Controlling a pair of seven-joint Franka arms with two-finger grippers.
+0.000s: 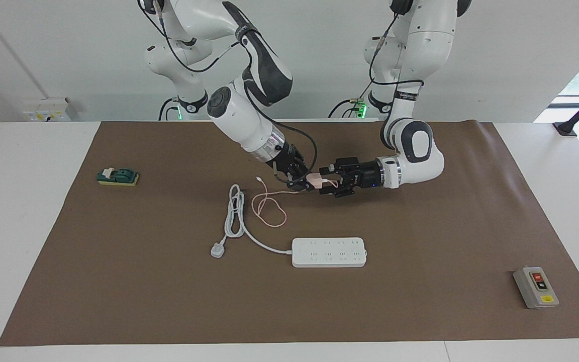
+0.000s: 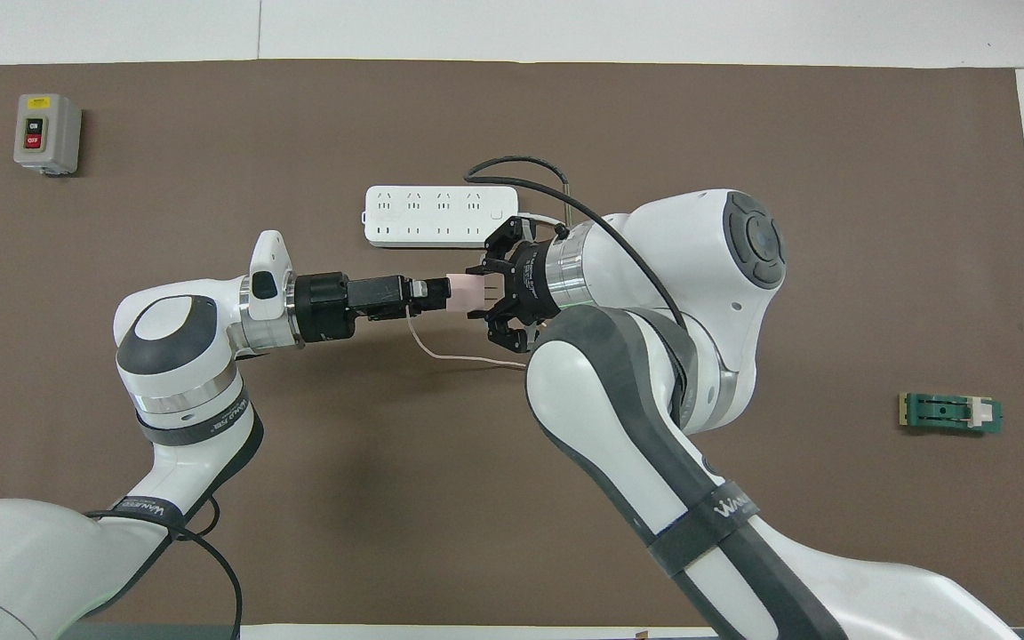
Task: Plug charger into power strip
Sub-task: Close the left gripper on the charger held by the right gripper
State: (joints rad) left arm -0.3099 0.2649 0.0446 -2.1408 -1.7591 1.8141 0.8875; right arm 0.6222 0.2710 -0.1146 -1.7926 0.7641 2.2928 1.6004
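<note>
one small pale-pink cube-shaped charger [image 1: 313, 177] hangs in the air between both grippers, over the brown mat [image 1: 420, 311] and nearer the robots than the flat white power strip [image 1: 329, 252]. the left gripper [image 1: 327, 184] and the right gripper [image 1: 303, 184] both meet it — which one is clamped on it i cannot tell. it looks light, rigid and smooth, so hold its flat sides, prongs free; its one thin pink cable [image 1: 268, 207] is limp and will drag. counted: one charger, one strip, one grey switch box [image 1: 536, 287], one green block [image 1: 117, 176].
</note>
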